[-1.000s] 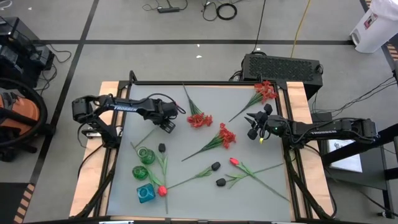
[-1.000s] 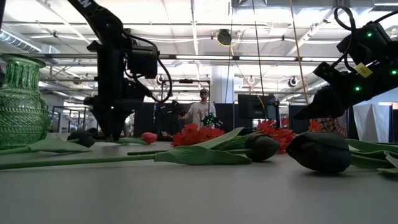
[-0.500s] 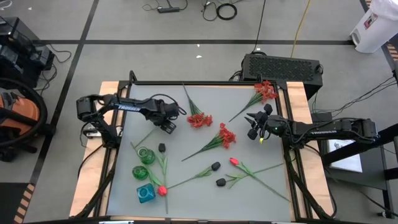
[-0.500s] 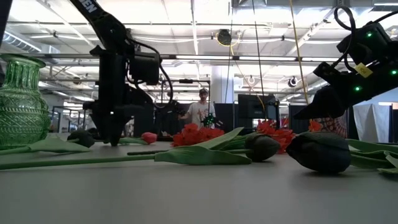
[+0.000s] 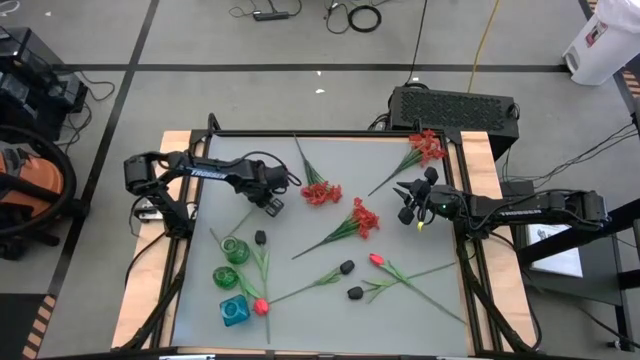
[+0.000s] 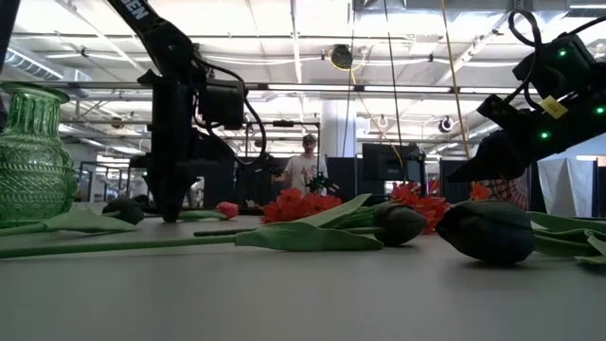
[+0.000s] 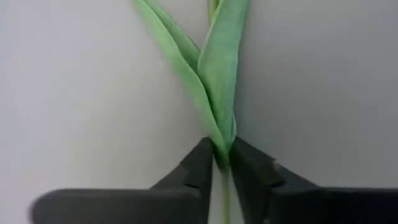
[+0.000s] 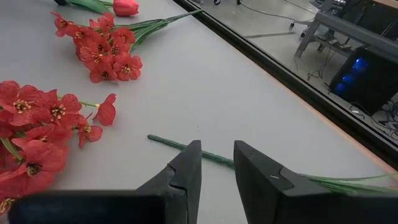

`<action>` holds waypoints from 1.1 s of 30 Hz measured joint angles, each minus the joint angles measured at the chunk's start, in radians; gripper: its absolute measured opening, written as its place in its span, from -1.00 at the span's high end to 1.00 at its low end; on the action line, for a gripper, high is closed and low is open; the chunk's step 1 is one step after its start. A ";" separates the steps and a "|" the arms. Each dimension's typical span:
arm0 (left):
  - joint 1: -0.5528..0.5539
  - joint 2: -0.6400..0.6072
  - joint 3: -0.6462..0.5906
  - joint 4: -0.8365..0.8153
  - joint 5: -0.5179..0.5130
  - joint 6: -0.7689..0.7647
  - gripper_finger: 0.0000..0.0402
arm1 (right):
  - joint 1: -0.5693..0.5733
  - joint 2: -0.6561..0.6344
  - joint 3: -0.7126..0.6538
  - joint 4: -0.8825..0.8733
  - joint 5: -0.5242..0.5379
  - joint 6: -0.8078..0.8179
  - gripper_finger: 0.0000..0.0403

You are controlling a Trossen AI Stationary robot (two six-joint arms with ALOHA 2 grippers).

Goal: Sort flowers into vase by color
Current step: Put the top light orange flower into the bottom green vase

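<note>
Pinching a leafy stem [image 7: 219, 93] with my left gripper [image 7: 222, 163], up-table of the vases [image 5: 232, 250]; lift it next. Right gripper [image 8: 216, 163] hovers open, idle, well apart.

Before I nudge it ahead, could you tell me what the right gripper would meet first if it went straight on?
Most likely the thin green stem lying across the table just ahead of the right gripper; its height above it is unclear.
</note>
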 joint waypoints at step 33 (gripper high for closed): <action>-0.140 -0.722 -0.004 -0.199 -0.245 0.155 0.95 | 0.000 0.000 0.000 0.001 0.000 0.000 0.57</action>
